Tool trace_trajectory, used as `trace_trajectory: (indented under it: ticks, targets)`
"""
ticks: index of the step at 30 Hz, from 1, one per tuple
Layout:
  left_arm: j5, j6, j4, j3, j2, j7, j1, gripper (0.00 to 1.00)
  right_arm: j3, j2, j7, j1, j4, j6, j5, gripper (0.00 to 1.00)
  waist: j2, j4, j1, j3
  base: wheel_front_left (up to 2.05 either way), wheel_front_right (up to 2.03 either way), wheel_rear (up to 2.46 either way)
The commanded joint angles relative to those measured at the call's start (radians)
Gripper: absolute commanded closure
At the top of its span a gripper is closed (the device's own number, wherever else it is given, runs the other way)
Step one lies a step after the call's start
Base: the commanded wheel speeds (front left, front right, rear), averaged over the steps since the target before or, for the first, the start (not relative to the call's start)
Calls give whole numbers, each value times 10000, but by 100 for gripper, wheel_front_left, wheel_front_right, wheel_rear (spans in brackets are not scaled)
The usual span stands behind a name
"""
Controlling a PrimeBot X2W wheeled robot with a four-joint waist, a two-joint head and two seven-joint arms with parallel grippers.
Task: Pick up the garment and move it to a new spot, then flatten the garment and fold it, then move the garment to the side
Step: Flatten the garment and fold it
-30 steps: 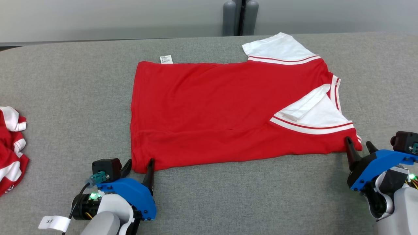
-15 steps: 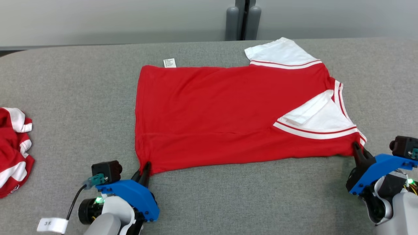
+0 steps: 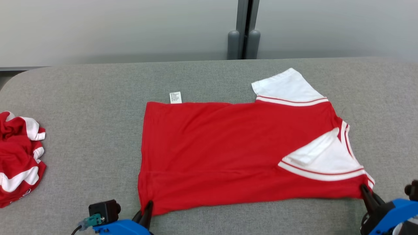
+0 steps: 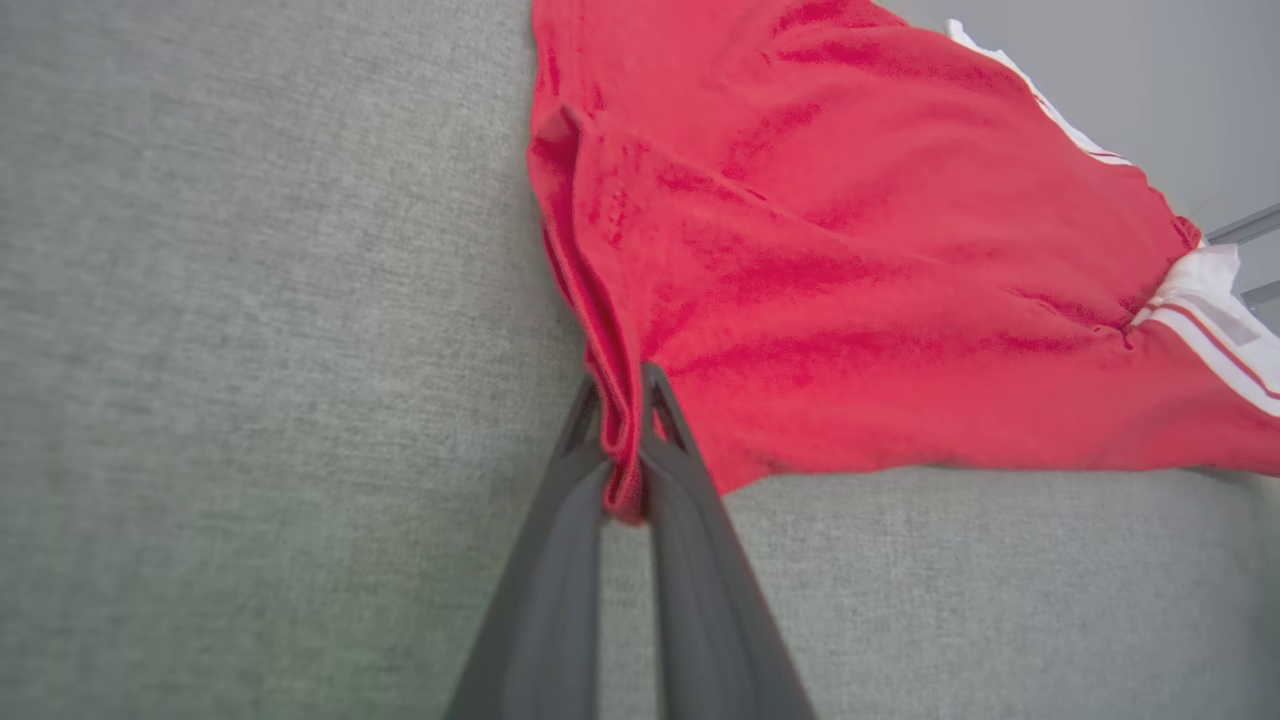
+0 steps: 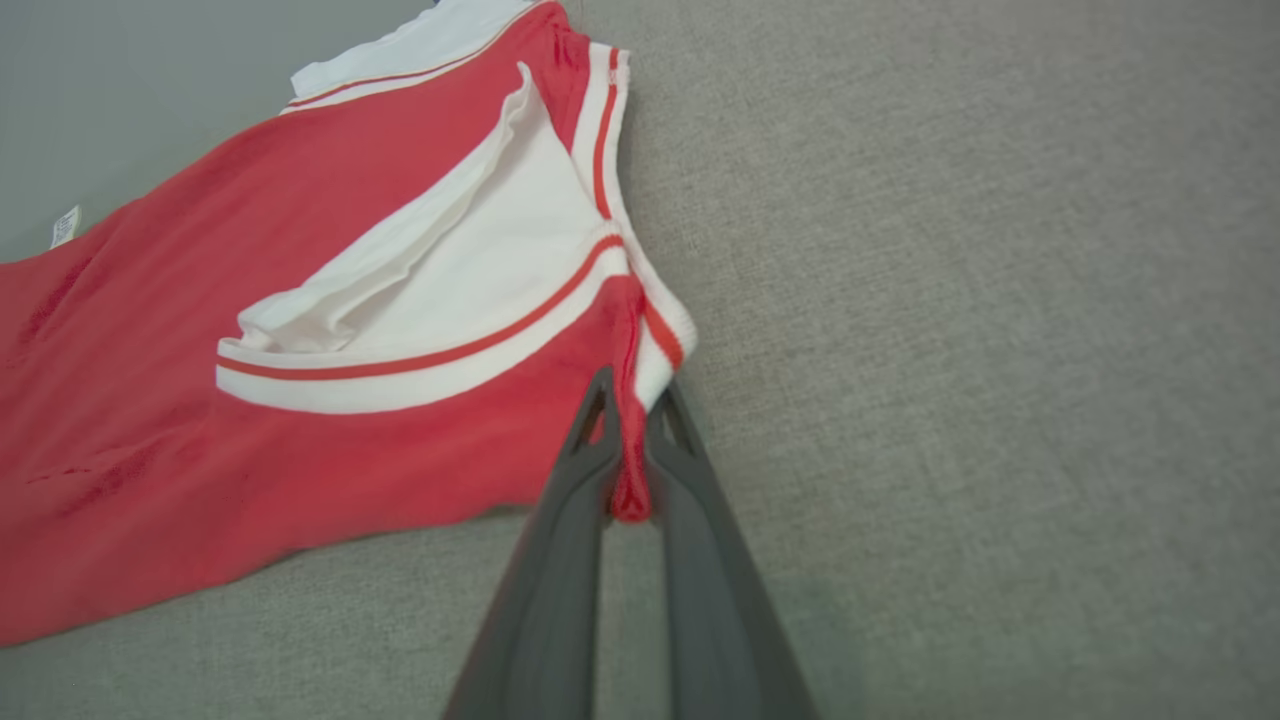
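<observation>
At the near edge of the shirt (image 3: pixel 228 147), my left hand (image 4: pixel 622 385) and right hand (image 5: pixel 630 388), wide a moment ago, now pinch its two corners; the fold can likely begin.

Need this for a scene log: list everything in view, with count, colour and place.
garment: one, red with white sleeves, spread mid-table
care label: one, white, garment's far edge
crumpled garment: one, red and white, table's left edge
table: one, grey, under everything
posts: two, grey, behind the table
left gripper: one, dark fingers, shut on garment's near left corner
right gripper: one, dark fingers, shut on garment's near right corner
</observation>
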Motion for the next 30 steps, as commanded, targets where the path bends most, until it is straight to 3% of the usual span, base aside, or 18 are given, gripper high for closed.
trace_trajectory:
  ticks: [1,4,5,6,7,8,15,21,25,30]
  targets:
    - [-37,141,-210,8,176,171,218,100,-80,-17,125,316,-103,1,182,100,-1,29,0,-21,0,0,0]
    - [-76,321,-653,-32,401,490,535,98,-152,-15,325,680,-145,1,386,100,-1,81,0,-59,0,0,0]
    - [-40,362,-739,-54,494,582,604,67,-134,-15,393,752,-106,1,418,100,-1,87,0,-70,0,0,0]
    - [-19,398,-832,-61,544,647,668,24,-110,-16,411,814,-88,1,454,100,-1,89,0,-80,0,0,0]
    - [-36,440,-918,-63,562,703,712,0,-94,-15,415,838,-62,1,499,72,-1,88,0,-91,0,0,0]
    - [-65,444,-978,-59,579,737,737,0,-81,-16,422,838,-27,1,521,0,-1,87,0,-102,0,0,0]
    - [-29,538,-1252,-28,802,912,657,0,-39,-16,435,401,-331,1,102,0,-1,5,0,-84,0,0,0]
    - [178,657,-1563,238,1322,1230,-69,0,258,-9,1568,-1039,-1252,1,-666,0,-1,-344,0,338,0,0,0]
    - [264,469,-1615,284,1768,1930,-1210,0,570,-194,2475,-2506,-1313,1,-1078,0,-1,-420,0,815,0,0,0]
    - [363,64,-1185,416,2417,3027,-3202,0,1434,-402,3378,-4670,-578,1,-645,0,-1,-659,0,1551,0,0,0]
